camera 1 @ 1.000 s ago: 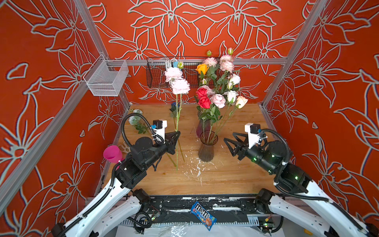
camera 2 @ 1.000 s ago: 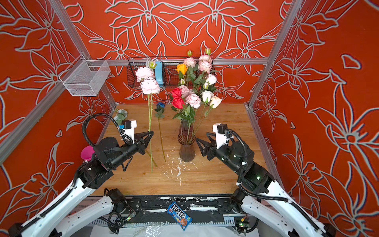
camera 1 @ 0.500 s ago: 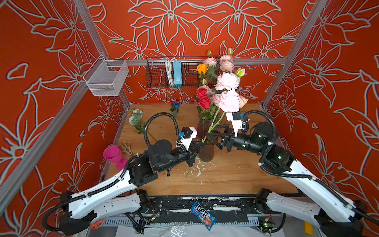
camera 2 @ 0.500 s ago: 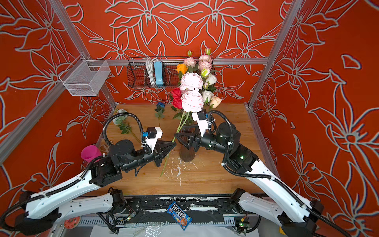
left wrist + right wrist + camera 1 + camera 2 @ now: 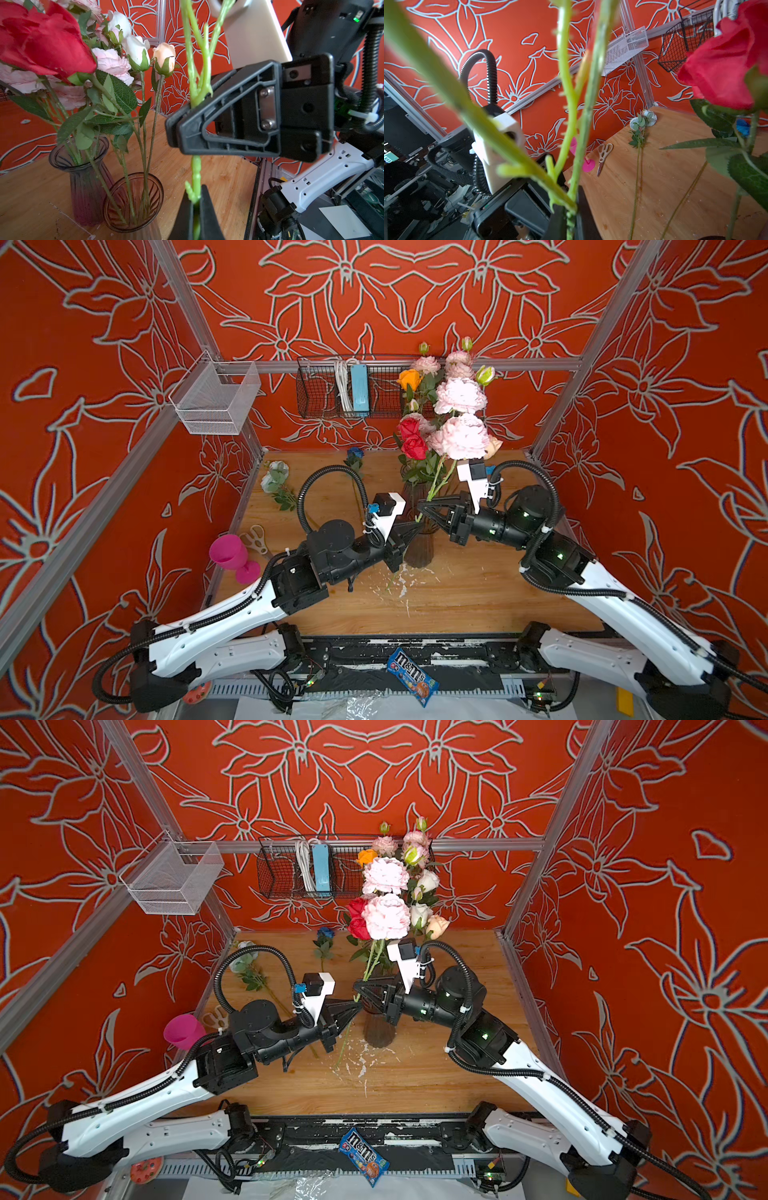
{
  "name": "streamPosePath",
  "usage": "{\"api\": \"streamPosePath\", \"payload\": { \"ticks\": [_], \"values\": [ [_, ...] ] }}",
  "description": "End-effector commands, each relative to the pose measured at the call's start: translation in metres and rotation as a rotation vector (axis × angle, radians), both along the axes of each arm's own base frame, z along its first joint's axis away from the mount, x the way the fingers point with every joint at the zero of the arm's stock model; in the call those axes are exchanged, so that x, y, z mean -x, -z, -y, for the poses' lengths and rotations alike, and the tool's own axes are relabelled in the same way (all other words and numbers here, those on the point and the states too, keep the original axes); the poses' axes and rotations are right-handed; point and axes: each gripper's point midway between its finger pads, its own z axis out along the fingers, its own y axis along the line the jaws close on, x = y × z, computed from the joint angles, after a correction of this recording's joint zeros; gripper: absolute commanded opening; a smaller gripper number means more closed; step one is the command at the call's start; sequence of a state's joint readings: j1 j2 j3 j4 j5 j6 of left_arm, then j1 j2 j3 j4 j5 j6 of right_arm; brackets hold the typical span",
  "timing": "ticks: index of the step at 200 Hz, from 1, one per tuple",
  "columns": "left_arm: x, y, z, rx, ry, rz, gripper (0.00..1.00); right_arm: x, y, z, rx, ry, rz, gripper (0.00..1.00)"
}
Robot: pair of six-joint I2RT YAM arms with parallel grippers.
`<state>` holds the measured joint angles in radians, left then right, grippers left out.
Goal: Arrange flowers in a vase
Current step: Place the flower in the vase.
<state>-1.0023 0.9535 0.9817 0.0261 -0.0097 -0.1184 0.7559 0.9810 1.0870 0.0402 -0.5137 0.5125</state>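
A two-bloomed pink peony flower [image 5: 460,435] stands tilted beside the bouquet, its green stem [image 5: 192,62] running down past the vase [image 5: 419,549] towards the table. My left gripper [image 5: 417,526] is shut on the lower stem, seen in the left wrist view [image 5: 195,193]. Just above it my right gripper [image 5: 420,506] is shut on the same stem [image 5: 566,104], seen in the right wrist view [image 5: 571,207]. Red, white, pink and orange flowers [image 5: 359,919] stand in two smoky glass vases [image 5: 133,228]. The fingertips of both grippers nearly meet above the near vase.
A deep blue rose [image 5: 355,454] and a pale flower [image 5: 276,477] lie on the wooden table at the back left. Scissors [image 5: 255,537] and a pink goblet [image 5: 230,553] sit at the left edge. A black wire basket [image 5: 349,387] and a white mesh basket [image 5: 212,400] hang on the walls.
My left arm carried the pink flower from the left over to the vase. My right gripper swung in from the right and shut on the stem above the left gripper.
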Motion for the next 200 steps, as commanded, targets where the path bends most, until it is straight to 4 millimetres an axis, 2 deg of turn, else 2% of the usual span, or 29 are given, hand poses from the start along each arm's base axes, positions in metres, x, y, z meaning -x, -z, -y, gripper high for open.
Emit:
{"api": "streamPosePath", "payload": {
  "ticks": [1, 15, 34, 53, 79, 107, 119, 140, 166, 200],
  "values": [
    [0.002, -0.012, 0.001, 0.037, 0.008, 0.035, 0.24, 0.000, -0.013, 0.006, -0.022, 0.030, 0.031, 0.04],
    [0.000, -0.011, -0.004, 0.040, -0.020, 0.034, 0.47, -0.004, -0.014, 0.013, -0.006, 0.080, 0.050, 0.03],
    [-0.003, -0.008, -0.021, 0.050, -0.088, 0.025, 0.67, -0.010, -0.017, 0.029, 0.037, 0.180, 0.094, 0.03],
    [-0.014, 0.001, -0.052, 0.093, -0.241, 0.005, 0.72, -0.018, -0.025, 0.052, 0.089, 0.315, 0.167, 0.03],
    [-0.028, 0.030, -0.102, 0.152, -0.484, -0.065, 0.77, -0.032, -0.050, 0.088, 0.122, 0.535, 0.261, 0.03],
    [-0.024, 0.049, -0.122, 0.183, -0.528, -0.103, 0.78, -0.041, -0.081, 0.109, 0.132, 0.673, 0.346, 0.03],
    [-0.022, 0.052, -0.128, 0.187, -0.539, -0.113, 0.78, -0.048, -0.087, 0.110, 0.161, 0.713, 0.369, 0.03],
    [-0.020, 0.055, -0.134, 0.177, -0.551, -0.121, 0.78, -0.065, -0.083, 0.103, 0.218, 0.740, 0.368, 0.03],
    [-0.020, 0.061, -0.138, 0.171, -0.568, -0.129, 0.78, -0.085, -0.060, 0.081, 0.267, 0.713, 0.322, 0.03],
    [-0.021, 0.070, -0.142, 0.167, -0.591, -0.138, 0.79, -0.101, -0.016, 0.060, 0.316, 0.669, 0.237, 0.03]
  ]
}}
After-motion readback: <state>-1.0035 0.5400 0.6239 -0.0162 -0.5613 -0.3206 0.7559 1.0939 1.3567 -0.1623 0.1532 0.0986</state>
